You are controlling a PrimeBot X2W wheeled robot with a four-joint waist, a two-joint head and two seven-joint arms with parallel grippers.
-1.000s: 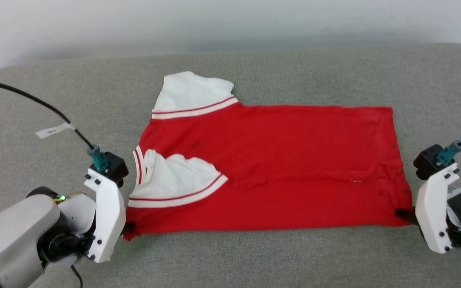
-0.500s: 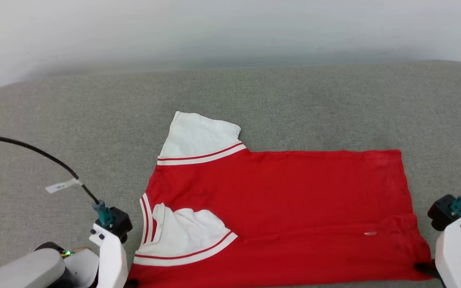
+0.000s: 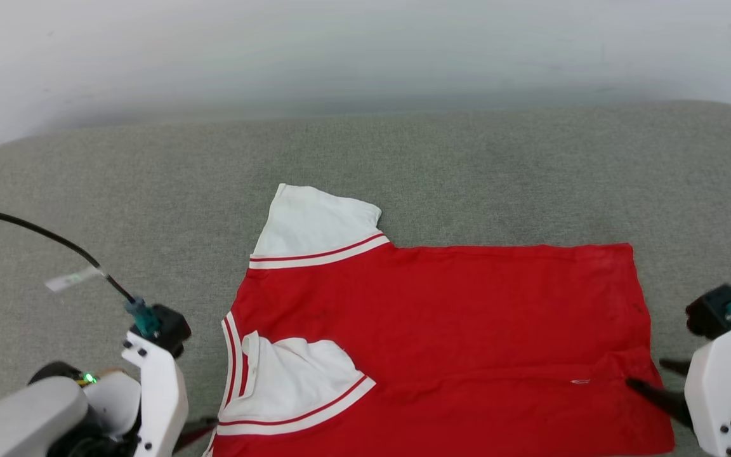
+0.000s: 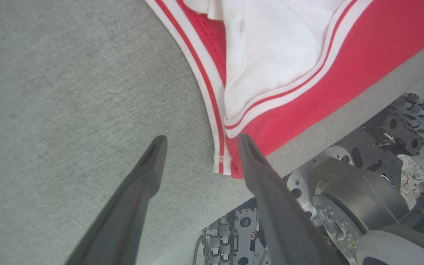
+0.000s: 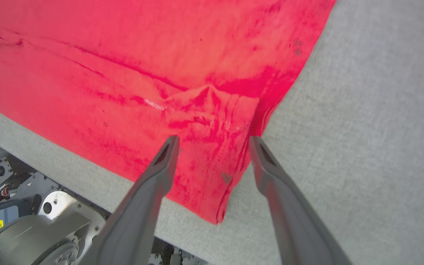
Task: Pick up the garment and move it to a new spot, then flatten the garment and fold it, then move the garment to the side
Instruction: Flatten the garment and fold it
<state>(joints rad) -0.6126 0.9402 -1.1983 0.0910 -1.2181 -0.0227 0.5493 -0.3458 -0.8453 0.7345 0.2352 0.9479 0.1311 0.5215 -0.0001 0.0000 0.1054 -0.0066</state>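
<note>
Red garment [image 3: 441,343] flat on grey cushion [image 3: 403,165], near edge close to cushion's front lip; broad bare upholstery beyond and at both sides. Astride striped corner, left gripper [image 4: 199,141] spread wide; over hem corner, right gripper [image 5: 212,141] spread wide, neither pinching.

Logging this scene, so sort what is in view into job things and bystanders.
Job: garment, spread flat; left gripper, fingers open at its striped corner; right gripper, fingers open over its red corner.
Lying about: grey cushion beneath; black cable with white tag; pale wall.
</note>
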